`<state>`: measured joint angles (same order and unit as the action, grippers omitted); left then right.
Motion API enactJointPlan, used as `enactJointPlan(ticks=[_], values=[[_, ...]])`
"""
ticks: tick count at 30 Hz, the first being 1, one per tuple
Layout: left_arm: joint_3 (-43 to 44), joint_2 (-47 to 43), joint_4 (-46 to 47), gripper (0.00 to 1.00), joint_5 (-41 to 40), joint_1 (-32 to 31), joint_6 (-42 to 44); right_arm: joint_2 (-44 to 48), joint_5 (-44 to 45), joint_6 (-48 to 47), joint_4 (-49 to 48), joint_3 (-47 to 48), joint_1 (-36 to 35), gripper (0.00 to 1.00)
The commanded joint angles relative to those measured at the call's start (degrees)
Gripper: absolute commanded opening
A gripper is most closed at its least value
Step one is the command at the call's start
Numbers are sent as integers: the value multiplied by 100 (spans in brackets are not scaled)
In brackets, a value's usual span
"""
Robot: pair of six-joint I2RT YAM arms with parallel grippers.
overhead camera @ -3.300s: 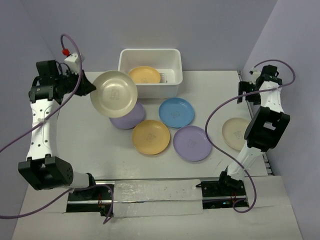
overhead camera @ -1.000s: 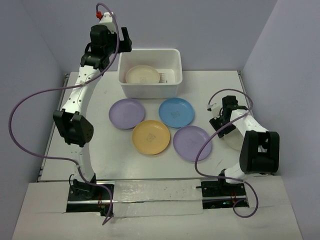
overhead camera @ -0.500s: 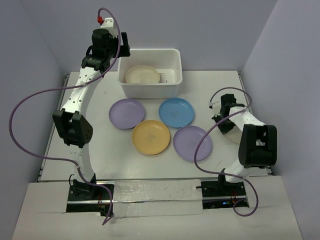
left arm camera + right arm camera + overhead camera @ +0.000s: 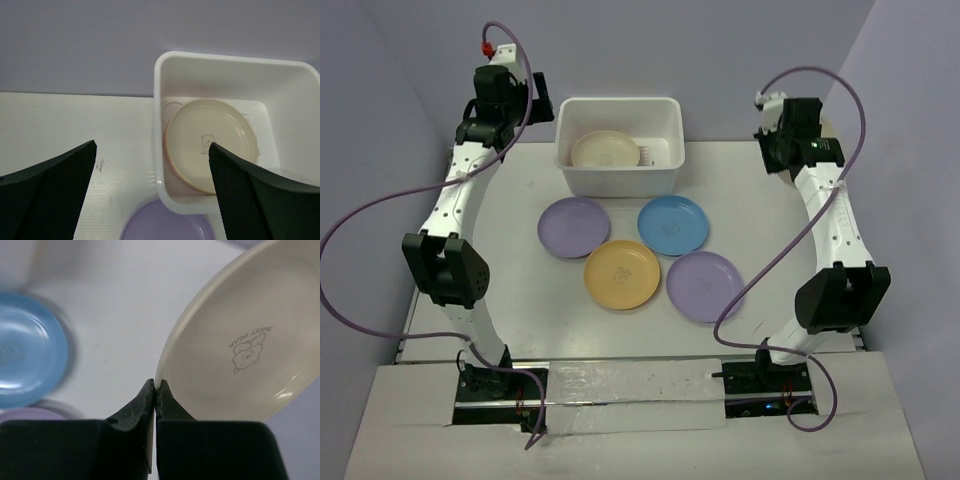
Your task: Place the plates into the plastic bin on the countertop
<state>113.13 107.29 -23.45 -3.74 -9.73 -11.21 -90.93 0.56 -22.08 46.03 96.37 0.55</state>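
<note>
The white plastic bin [image 4: 620, 181] stands at the back of the countertop [image 4: 510, 290]. A cream plate [image 4: 210, 142] lies in it on top of an orange one. Four plates rest in front of it: purple [image 4: 574, 226], blue [image 4: 673, 223], orange [image 4: 622, 273] and purple [image 4: 705, 285]. My left gripper [image 4: 152, 146] hangs open and empty above the bin's left rim. High at the back right, my right gripper [image 4: 155, 385] is shut on the rim of a second cream plate [image 4: 240, 355], which is tilted up in the air.
Pale lavender walls [image 4: 720, 50] close in the back and both sides. The right arm's purple cable [image 4: 760, 270] loops over the right part of the countertop. A strip of bare tabletop lies between the bin and my right gripper.
My right gripper closed on the cream plate at the right side of the table and lifted it up toward the back right. The left arm drew back leftward from the bin.
</note>
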Motion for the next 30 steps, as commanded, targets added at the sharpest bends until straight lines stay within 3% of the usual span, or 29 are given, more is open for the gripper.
enactJointPlan(ticks=[1, 7, 12, 19, 24, 30], values=[[-311, -545, 52, 99, 277, 325, -225, -442, -290, 671, -96, 1701, -813, 0], [-642, -852, 78, 99, 541, 740, -462, -1461, -792, 863, -647, 3063, -1864, 0], [-1071, -1192, 51, 99, 961, 1333, -699, -1892, -935, 695, -1944, 2756, -2555, 0], [-1870, -1930, 110, 99, 928, 1611, -501, -3061, -830, 943, -2922, 3386, -3169, 0], [-2250, -2211, 95, 99, 845, 1694, -457, -3723, -812, 1022, -3138, 3940, -3555, 0], [-2408, -2434, 60, 99, 744, 1747, -335, -4101, -654, 676, -3313, 3775, -3867, 0]])
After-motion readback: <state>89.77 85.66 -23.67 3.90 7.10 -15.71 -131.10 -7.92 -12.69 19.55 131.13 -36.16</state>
